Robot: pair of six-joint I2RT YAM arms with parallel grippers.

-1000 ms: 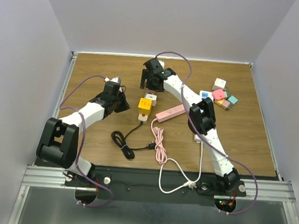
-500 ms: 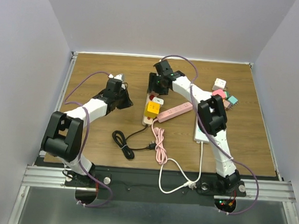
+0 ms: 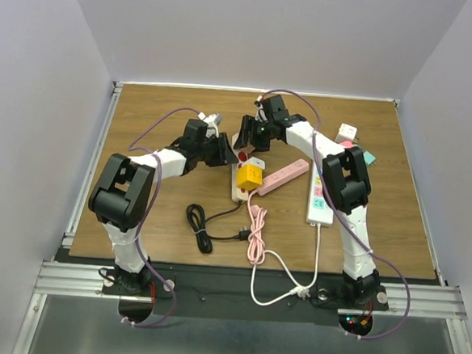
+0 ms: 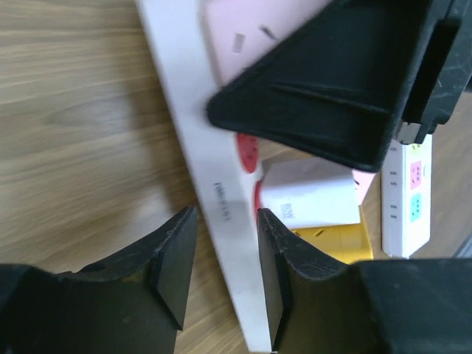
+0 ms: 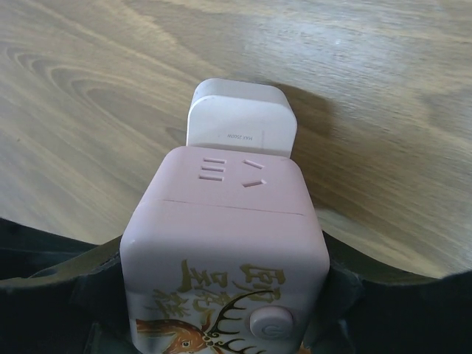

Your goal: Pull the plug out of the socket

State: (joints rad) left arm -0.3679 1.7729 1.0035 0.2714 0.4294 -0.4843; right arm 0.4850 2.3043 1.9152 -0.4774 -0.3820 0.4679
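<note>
My left jaws have just opened halfway astride the white power strip (image 4: 203,147), gripping nothing, while my right jaws have closed on the pink cube plug (image 5: 225,243) at the strip's far end, so I judge the pull is set up.

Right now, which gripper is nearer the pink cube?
Right. The right gripper holds the pink cube between its fingers; the left gripper, open, is close beside it over the white strip.

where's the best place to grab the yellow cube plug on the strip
Probably its two flat side faces, across the strip's width, coming from above: the yellow cube plug stands proud of the power strip, and the white plug crowds its far side.
</note>
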